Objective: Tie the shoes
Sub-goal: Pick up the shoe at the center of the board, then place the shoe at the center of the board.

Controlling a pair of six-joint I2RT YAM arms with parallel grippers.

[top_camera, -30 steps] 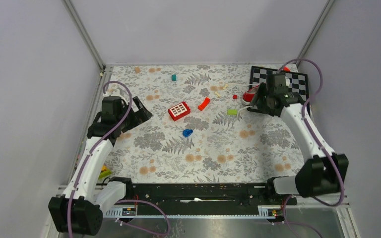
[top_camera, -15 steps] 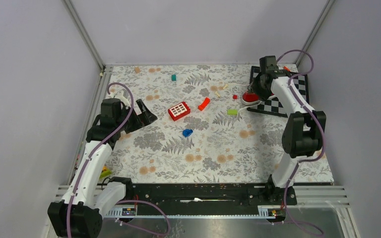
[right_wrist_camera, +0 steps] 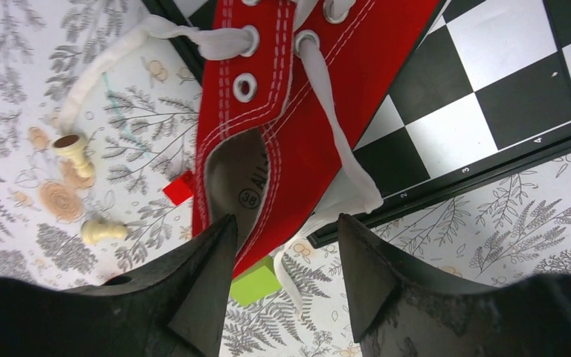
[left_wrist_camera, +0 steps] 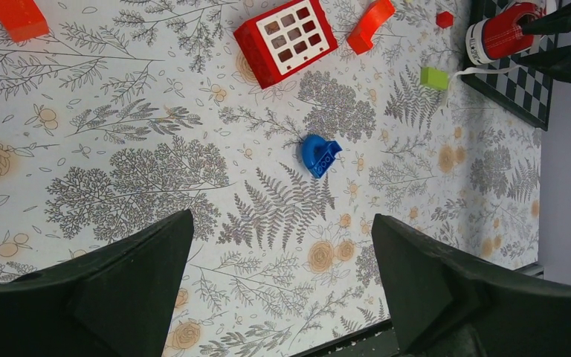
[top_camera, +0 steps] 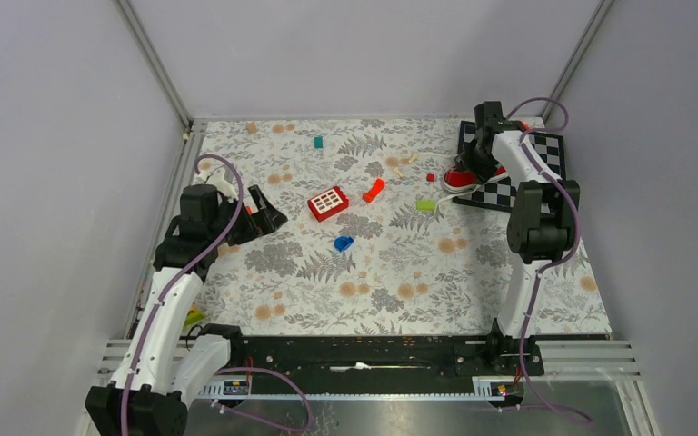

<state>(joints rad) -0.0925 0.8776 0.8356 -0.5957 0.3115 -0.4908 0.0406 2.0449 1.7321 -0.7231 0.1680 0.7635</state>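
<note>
Upper right, the right gripper [right_wrist_camera: 284, 223] hung open over the shoe [top_camera: 460, 178]. Its laces [right_wrist_camera: 326, 89] lay loose; gripping the shoe itself looked like the next job. The left gripper [left_wrist_camera: 281, 219] was open too.

Floral table [top_camera: 327, 291] bears chessboard [right_wrist_camera: 505, 89], red block [top_camera: 328, 203], blue piece [top_camera: 344, 243].

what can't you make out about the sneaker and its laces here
- Front of the red sneaker: cut off by the top edge in the right wrist view, covered by the right arm from above.
- Whether the white laces are knotted: the crossings lie past that edge, and they are too small from above.
- Whether the right gripper touches the sneaker: depth unclear in its own view.
</note>
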